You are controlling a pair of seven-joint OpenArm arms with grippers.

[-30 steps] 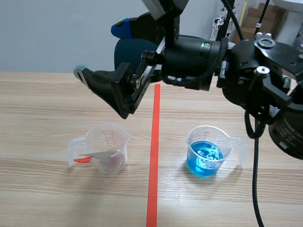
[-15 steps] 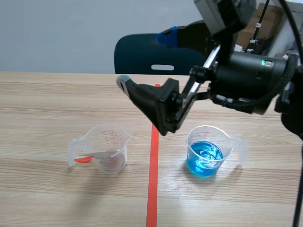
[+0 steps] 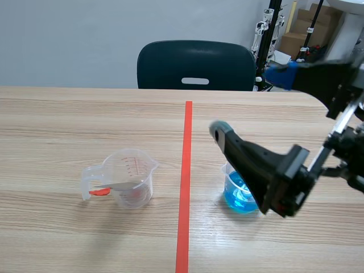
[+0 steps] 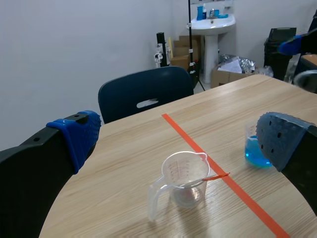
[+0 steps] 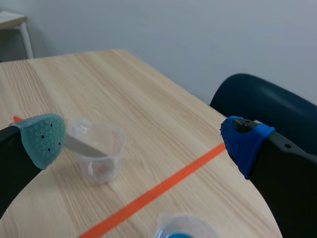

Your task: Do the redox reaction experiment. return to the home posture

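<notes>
A clear measuring cup [image 3: 128,177] stands left of the red tape line, with a small red-ended scoop [image 3: 108,187] lying across its rim. Right of the line stands a second cup holding blue liquid [image 3: 238,196], partly hidden behind a finger of my right gripper [image 3: 250,105]. That gripper hangs open and empty above the blue cup. In the right wrist view the right gripper [image 5: 143,140] is wide open, with the clear cup [image 5: 99,153] and the blue cup [image 5: 185,229] below it. The left gripper [image 4: 178,135] is also open and empty, high above the clear cup [image 4: 184,178] and blue cup [image 4: 257,148]. The left arm is outside the scene view.
A dark blue chair [image 3: 196,65] stands behind the table's far edge. The wooden table [image 3: 68,125] carries a red tape line [image 3: 185,187] down its middle. Boxes and stands [image 3: 301,28] sit at the back right, off the table.
The right arm has swung from above the clear cup across the tape line to the right and lower, now over the blue cup. Both cups stayed put.
</notes>
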